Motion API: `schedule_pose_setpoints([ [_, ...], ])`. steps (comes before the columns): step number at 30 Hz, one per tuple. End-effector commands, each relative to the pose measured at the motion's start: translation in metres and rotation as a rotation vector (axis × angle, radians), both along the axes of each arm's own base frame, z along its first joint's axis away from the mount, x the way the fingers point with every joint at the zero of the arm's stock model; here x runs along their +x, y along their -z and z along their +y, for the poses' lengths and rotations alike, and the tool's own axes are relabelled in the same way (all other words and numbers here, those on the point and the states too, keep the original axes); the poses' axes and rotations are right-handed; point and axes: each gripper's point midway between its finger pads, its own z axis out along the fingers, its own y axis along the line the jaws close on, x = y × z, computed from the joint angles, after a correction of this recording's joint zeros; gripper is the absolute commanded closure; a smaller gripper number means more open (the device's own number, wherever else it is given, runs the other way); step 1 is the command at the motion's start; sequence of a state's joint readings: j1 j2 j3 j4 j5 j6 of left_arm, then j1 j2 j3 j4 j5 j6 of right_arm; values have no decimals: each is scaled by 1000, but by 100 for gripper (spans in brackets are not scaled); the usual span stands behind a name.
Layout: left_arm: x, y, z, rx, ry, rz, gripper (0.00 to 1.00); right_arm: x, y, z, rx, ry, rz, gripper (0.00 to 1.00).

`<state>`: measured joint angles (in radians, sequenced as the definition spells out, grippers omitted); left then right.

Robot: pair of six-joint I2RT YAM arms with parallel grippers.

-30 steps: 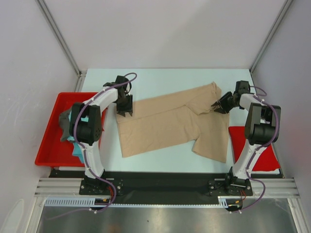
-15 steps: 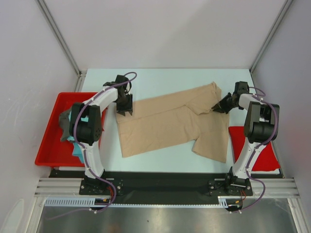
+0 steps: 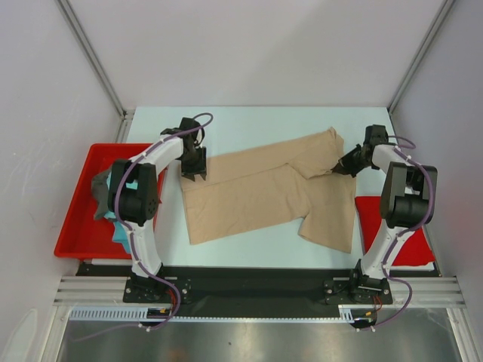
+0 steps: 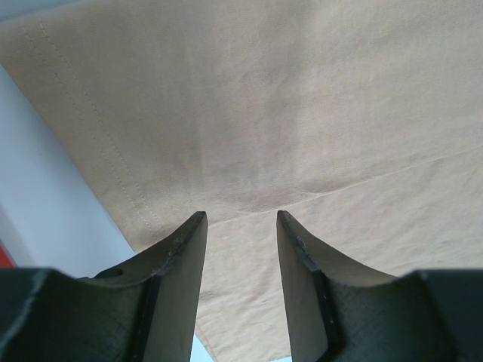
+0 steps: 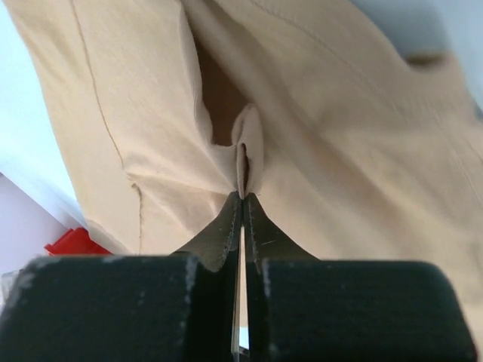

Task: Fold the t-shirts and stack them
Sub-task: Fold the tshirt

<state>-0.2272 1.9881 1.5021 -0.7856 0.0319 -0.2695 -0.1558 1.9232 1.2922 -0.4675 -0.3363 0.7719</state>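
The large tan-beige t-shirt (image 3: 264, 192) lies spread across the table, partly folded. My right gripper (image 3: 339, 167) is at its upper right part, by a sleeve. In the right wrist view that gripper (image 5: 242, 196) is shut, with a small fold of tan cloth (image 5: 247, 154) pinched at the tips. My left gripper (image 3: 195, 170) hovers over the shirt's upper left corner. Its fingers (image 4: 185, 249) stand open over the tan cloth (image 4: 264, 113) and hold nothing. A teal t-shirt (image 3: 121, 232) and a dark grey t-shirt (image 3: 99, 190) lie bunched in the tray.
The red plastic tray (image 3: 75, 226) sits off the table's left edge. A folded red garment (image 3: 370, 215) lies at the right, partly under the right arm. White walls and metal frame posts enclose the table at the back and sides.
My right gripper has closed from open onto a fold of the tan t-shirt. The left arm and the shirt's lay have not moved.
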Motion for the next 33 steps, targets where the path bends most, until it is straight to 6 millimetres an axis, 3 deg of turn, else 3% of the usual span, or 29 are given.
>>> schedule_pose_setpoints([
  [1,4,-15,-8,-29,11,-53,52,-22,-21,-3,-15,106,73,100],
  [5,1,-14,-7,-29,10,-56,52,-34,-17,-2,-18,169,115,100],
  [13,1,-15,-5,-15,18,-66,52,-36,-22,5,-12,212,109,100],
  [17,15,-23,-8,-17,17,-89,52,-44,-14,9,14,234,142,100],
  [25,20,-23,-5,-4,24,-92,52,-52,5,12,53,283,179,100],
  [30,24,-23,-4,-6,20,-92,52,-51,5,10,32,206,177,79],
  [33,28,-22,0,-1,10,-95,51,-35,-22,3,-71,70,84,64],
])
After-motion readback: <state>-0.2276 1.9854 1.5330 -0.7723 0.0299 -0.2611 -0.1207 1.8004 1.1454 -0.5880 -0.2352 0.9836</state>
